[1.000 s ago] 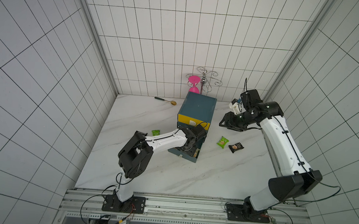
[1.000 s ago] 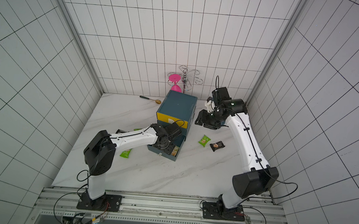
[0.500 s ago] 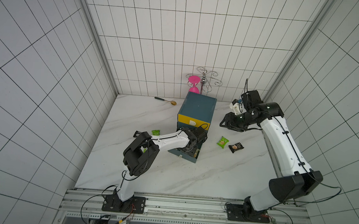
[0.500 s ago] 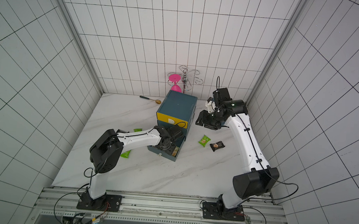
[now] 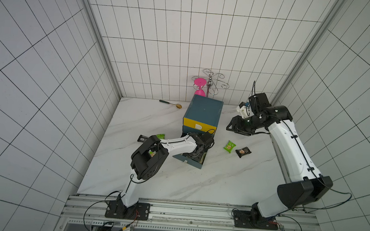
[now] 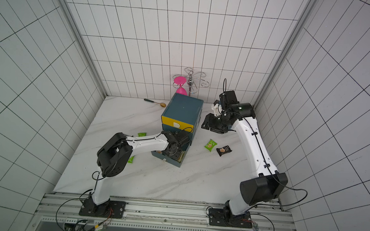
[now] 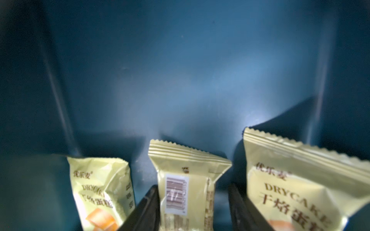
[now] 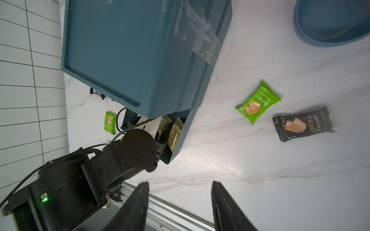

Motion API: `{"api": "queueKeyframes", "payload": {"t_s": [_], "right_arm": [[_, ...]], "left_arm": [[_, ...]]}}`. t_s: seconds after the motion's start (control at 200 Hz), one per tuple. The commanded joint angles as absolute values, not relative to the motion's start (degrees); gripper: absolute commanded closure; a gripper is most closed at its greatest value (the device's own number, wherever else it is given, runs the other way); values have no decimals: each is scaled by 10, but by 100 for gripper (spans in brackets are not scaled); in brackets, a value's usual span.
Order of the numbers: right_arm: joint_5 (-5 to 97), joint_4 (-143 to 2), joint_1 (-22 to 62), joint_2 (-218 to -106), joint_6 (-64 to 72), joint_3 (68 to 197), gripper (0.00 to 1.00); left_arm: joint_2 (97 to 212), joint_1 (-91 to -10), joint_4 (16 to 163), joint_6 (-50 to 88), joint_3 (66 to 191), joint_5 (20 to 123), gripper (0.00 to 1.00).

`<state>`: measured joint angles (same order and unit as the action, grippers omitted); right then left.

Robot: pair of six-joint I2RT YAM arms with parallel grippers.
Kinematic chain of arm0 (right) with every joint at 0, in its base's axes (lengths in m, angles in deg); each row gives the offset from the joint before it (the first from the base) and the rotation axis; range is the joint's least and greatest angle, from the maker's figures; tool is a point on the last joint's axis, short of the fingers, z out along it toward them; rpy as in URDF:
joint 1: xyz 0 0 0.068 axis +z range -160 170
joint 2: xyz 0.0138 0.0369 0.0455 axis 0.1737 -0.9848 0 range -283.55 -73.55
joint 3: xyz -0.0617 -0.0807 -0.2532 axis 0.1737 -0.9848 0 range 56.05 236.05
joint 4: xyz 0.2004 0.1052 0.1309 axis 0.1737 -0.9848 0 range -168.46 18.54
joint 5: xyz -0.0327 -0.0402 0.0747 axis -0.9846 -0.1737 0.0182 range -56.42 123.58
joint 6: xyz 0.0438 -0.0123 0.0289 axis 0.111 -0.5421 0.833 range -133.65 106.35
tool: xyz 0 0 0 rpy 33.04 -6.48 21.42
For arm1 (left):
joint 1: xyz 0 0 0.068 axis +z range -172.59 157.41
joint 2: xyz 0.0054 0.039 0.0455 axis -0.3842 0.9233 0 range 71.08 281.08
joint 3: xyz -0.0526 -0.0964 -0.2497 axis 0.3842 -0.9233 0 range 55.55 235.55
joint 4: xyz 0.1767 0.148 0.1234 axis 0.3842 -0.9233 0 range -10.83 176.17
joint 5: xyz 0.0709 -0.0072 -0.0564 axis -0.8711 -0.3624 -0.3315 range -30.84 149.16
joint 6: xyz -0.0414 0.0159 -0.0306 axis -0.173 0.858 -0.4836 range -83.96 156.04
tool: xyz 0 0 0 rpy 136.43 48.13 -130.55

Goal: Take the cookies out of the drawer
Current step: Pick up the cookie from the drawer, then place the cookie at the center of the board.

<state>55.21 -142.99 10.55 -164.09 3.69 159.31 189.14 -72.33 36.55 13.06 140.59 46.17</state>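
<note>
1. The left jaws are down inside the open drawer [image 5: 189, 163] of the blue cabinet [image 5: 203, 109]. They are partly open and astride the middle yellow packet [image 7: 186, 190]. One jaw touches the packet's side and the other stands just apart from it, so nothing is clamped yet.
2. That packet shows its barcode side to the wrist camera. Its long axis runs from between the jaws toward the drawer's inner wall [image 7: 180, 70], crimped end ahead. The jaws span its short width, which suits a plain pinch.
3. Two more cookies flank it. A crumpled yellow packet [image 7: 100, 190] lies just outside one jaw, and a third yellow packet [image 7: 300, 190] sits right against the outside of the other. That neighbour could drag along on the lift.
4. The drawer walls are close on both sides, and the cabinet body overhangs the drawer's rear. Straight up looks like the clearest way out.
5. The right jaws hang partly open and empty above the counter [image 5: 219, 186], beside the cabinet and well apart from the drawer. The left arm is plainly the nearer one.
6. Already out on the counter are a green packet [image 5: 229, 146] just beside a black packet [image 5: 243, 151] on the right arm's side. Another green packet [image 5: 160, 136] and another black packet [image 5: 142, 138] lie on the left arm's side.
</note>
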Motion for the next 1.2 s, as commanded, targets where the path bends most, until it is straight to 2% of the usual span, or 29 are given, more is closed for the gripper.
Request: {"api": "queueKeyframes", "payload": {"t_s": [0.0, 0.095, 0.26, 0.705, 1.2], "right_arm": [[552, -1428, 98, -1630, 31, 1578, 46], [551, -1427, 99, -1630, 32, 1578, 47], [548, -1427, 98, -1628, 32, 1577, 47], [547, -1427, 98, -1628, 36, 1579, 47], [561, -1421, 98, -1620, 49, 1570, 47]], "left_arm": [[1903, -724, 369, 131, 1406, 445, 48], [1894, -723, 368, 130, 1410, 434, 55], [1870, -723, 366, 128, 1417, 420, 59], [1783, -720, 322, 122, 1433, 419, 61], [1635, -699, 254, 81, 1389, 415, 61]]}}
